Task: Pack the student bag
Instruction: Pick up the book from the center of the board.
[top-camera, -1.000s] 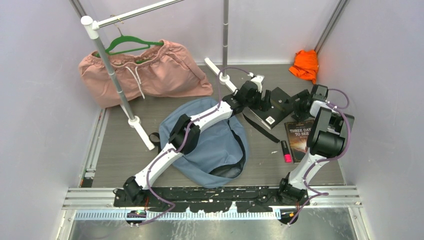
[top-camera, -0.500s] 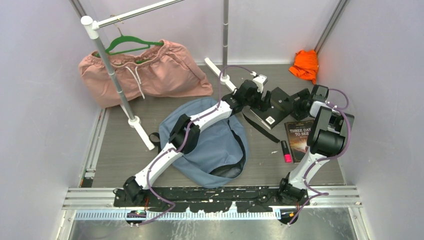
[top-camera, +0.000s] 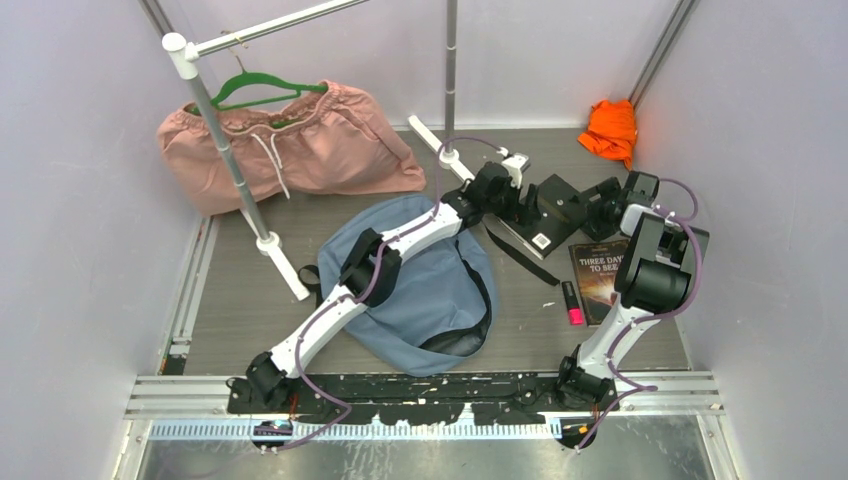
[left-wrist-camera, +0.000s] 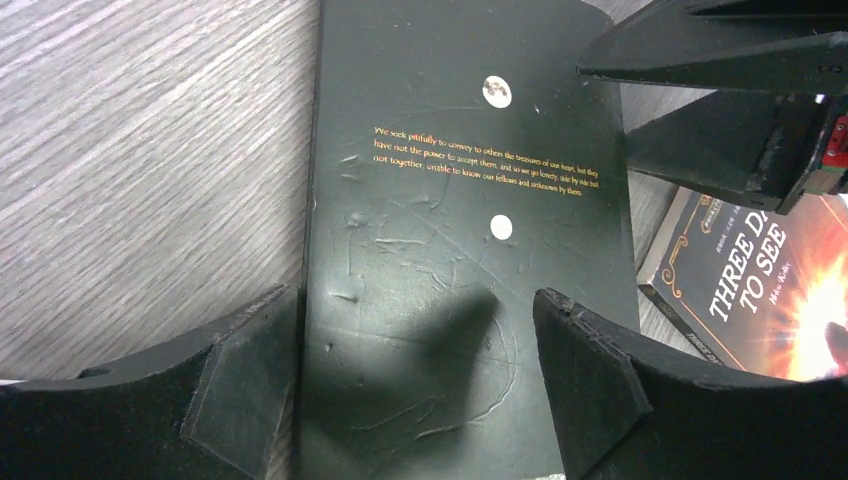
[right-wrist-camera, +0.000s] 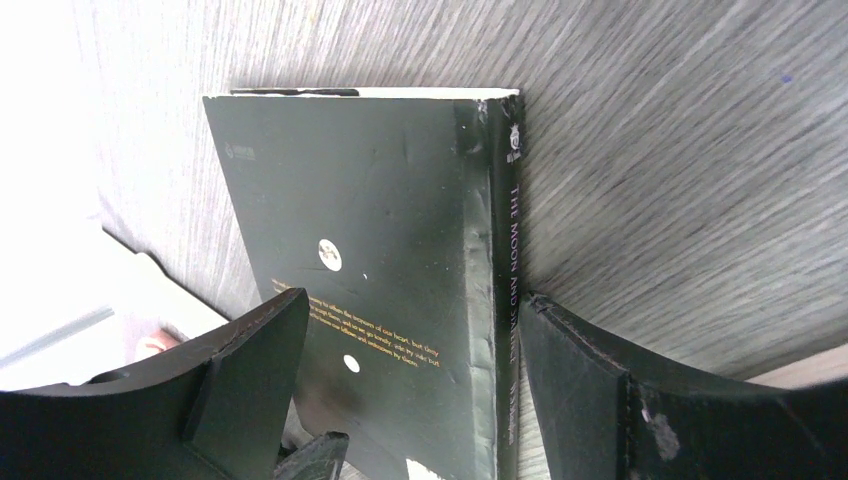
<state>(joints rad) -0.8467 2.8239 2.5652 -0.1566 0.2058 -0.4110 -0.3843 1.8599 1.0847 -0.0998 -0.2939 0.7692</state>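
The student bag (top-camera: 420, 290), a dusty-blue backpack, lies flat mid-table under my left arm. A black book (top-camera: 556, 205) lies on the table to its right. My left gripper (top-camera: 533, 205) is open at the book's near-left end, and its fingers straddle the book (left-wrist-camera: 460, 200) in the left wrist view. My right gripper (top-camera: 597, 207) is open at the opposite end. In the right wrist view one finger (right-wrist-camera: 590, 390) is beside the spine and the other is over the cover (right-wrist-camera: 380, 250). Neither gripper holds anything.
A second book, "Three Days to See" (top-camera: 598, 275), and a pink highlighter (top-camera: 573, 303) lie near the right arm. A pink garment on a green hanger (top-camera: 300, 145) and a white rack (top-camera: 235, 165) stand back left. An orange cloth (top-camera: 612, 128) is back right.
My left wrist has shifted slightly down and to the left. The black book and the right gripper have barely moved. Both grippers stay open.
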